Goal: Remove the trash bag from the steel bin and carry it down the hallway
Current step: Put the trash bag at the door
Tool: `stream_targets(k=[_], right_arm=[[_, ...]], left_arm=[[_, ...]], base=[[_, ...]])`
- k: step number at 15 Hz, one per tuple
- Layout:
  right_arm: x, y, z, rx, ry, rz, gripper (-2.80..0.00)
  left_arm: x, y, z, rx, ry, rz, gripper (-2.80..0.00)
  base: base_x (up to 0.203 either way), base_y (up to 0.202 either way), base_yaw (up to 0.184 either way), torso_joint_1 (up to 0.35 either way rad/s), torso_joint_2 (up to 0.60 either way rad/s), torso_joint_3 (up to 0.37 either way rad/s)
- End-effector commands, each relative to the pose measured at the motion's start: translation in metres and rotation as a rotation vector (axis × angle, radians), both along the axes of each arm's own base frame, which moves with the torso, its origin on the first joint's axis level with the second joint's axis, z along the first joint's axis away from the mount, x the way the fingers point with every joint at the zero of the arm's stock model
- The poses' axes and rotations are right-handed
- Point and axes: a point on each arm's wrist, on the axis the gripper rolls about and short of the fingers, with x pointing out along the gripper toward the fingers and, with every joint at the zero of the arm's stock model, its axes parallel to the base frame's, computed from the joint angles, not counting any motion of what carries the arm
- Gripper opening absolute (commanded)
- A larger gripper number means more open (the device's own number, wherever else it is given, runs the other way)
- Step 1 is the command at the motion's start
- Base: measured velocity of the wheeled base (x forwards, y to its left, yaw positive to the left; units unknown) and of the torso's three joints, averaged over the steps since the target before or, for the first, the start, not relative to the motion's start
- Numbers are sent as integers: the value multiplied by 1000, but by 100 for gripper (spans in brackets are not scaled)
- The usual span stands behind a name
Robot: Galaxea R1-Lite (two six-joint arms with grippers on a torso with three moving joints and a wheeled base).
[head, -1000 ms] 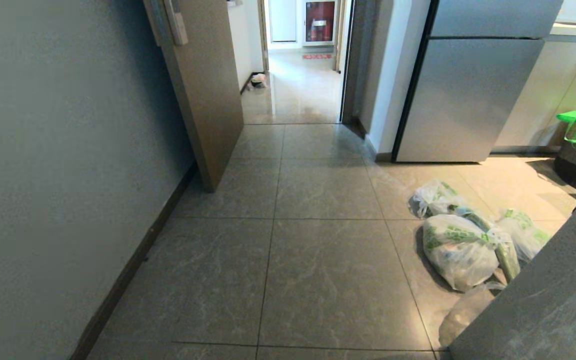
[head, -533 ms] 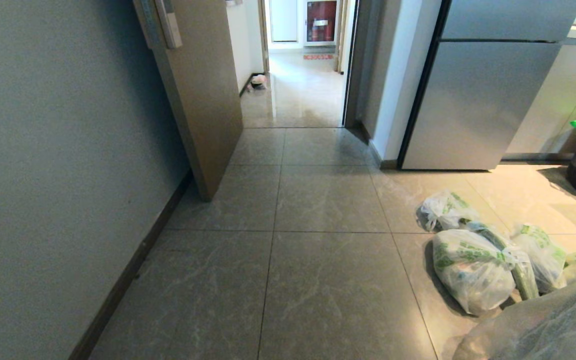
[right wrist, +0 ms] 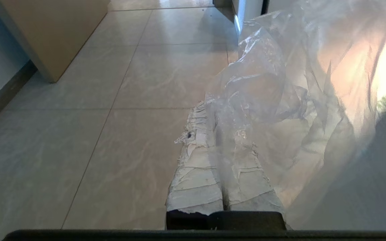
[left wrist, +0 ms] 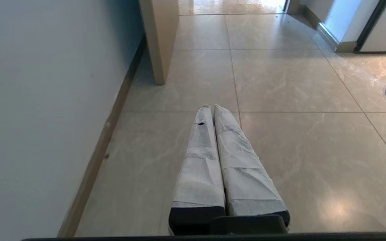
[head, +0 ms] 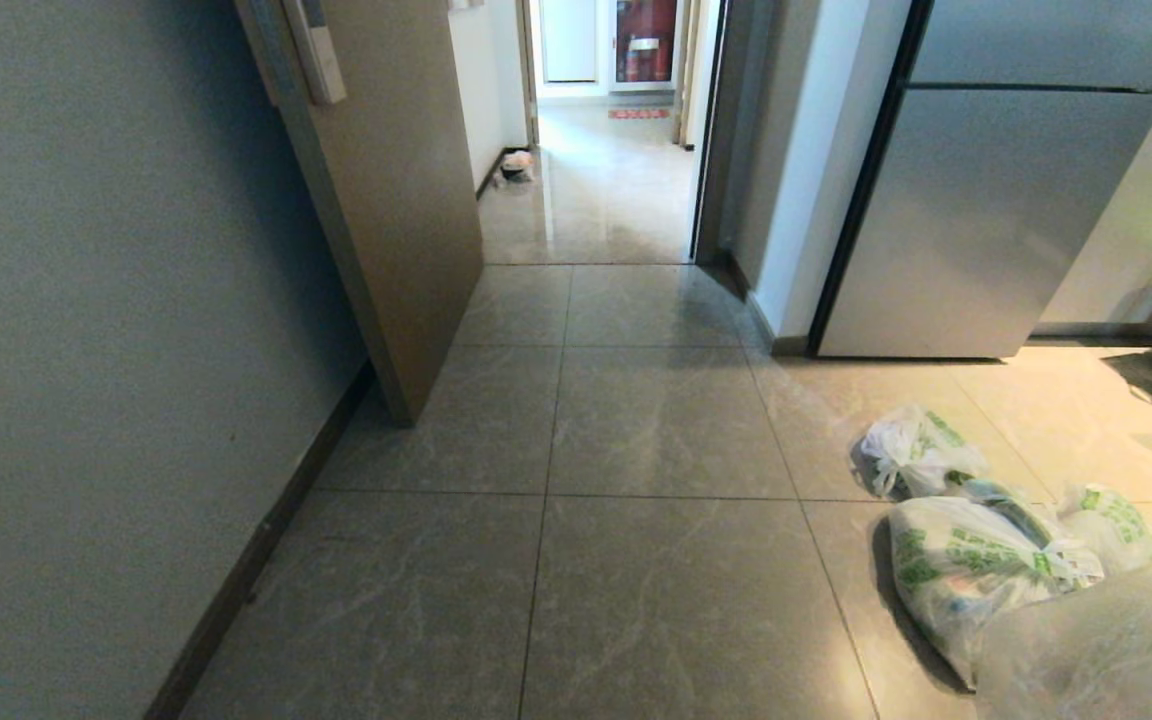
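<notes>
You are looking at a home kitchen: a steel fridge (head: 986, 200), cabinets (head: 1126, 240), shopping bags (head: 966, 570) on the tiled floor (head: 636, 560), an open door (head: 386, 200) to the hallway (head: 596, 190).

clear crinkly trash bag (right wrist: 280, 87), hallway (head: 596, 190) ahead

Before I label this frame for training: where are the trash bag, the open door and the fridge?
trash bag (right wrist: 280, 87): right wrist view, crinkled clear film beside the jaws.
open door (head: 406, 200): head view, its tan face.
fridge (head: 986, 220): head view, lower steel door.
</notes>
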Motion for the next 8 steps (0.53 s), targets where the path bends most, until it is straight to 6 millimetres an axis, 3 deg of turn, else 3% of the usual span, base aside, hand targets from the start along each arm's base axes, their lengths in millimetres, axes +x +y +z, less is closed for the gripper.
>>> stream_targets(k=[1, 8], right_arm=[[0, 0, 0, 0, 3, 1, -280], [0, 0, 0, 0, 3, 1, -280]], left_arm=[[0, 0, 0, 0, 0, 1, -280], [0, 0, 0, 0, 0, 1, -280]], base=[[191, 0, 1, -1, 5, 6], [192, 0, 1, 2, 2, 2]])
